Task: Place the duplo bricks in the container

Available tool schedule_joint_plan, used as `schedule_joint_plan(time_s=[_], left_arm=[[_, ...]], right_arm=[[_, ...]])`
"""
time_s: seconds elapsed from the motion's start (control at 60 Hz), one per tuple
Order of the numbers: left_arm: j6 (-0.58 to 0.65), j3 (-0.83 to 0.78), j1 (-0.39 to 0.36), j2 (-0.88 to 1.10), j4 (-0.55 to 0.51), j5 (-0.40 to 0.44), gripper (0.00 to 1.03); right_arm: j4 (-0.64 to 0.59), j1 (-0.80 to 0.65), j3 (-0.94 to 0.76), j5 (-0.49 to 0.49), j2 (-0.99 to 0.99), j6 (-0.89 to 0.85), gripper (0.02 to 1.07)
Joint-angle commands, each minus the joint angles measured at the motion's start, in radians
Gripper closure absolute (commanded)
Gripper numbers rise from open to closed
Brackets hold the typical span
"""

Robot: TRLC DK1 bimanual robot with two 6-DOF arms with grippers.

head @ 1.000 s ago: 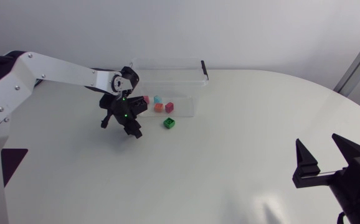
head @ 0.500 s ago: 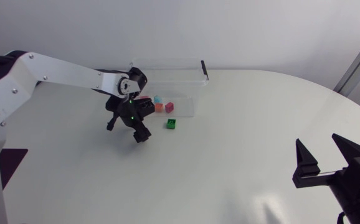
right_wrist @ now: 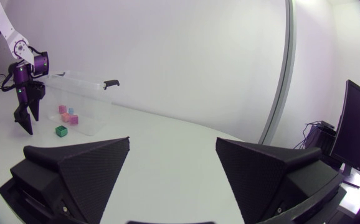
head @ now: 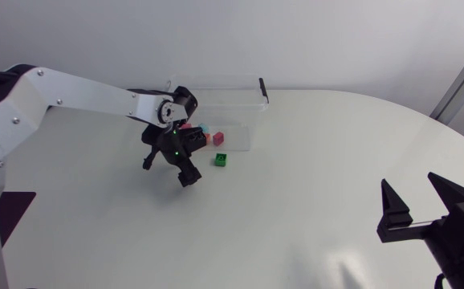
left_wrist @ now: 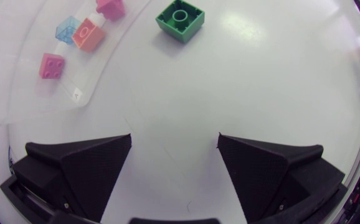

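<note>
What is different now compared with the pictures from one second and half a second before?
The left tool, open and empty, moved sideways over the table toward the green duplo brick, which now lies ahead of it. Nothing was taken hold of or let go. That brick turned and shifted slightly; the small bricks inside the container and the open right tool stayed as they were.

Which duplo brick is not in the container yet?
The green brick, alone on the bare table outside the clear container, ahead of the open left pincer. The pink brick, orange brick, blue brick and magenta brick lie inside it.
</note>
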Motion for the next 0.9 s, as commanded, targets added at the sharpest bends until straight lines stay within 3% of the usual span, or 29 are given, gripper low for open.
schedule_joint_plan(time_s=[0.0,0.683,0.883], left_arm=[[-0.017,-0.025,-0.003,-0.032,-0.006,-0.001,0.06],[-0.033,-0.020,-0.055,-0.075,0.004,0.002,0.06],[-0.060,-0.012,-0.081,-0.093,0.044,0.049,0.06]], right_arm=[[0.010,-0.006,-0.020,-0.009,-0.006,-0.012,0.07],[0.009,-0.006,-0.020,-0.009,-0.006,-0.012,0.07],[0.010,-0.006,-0.020,-0.009,-0.006,-0.012,0.07]])
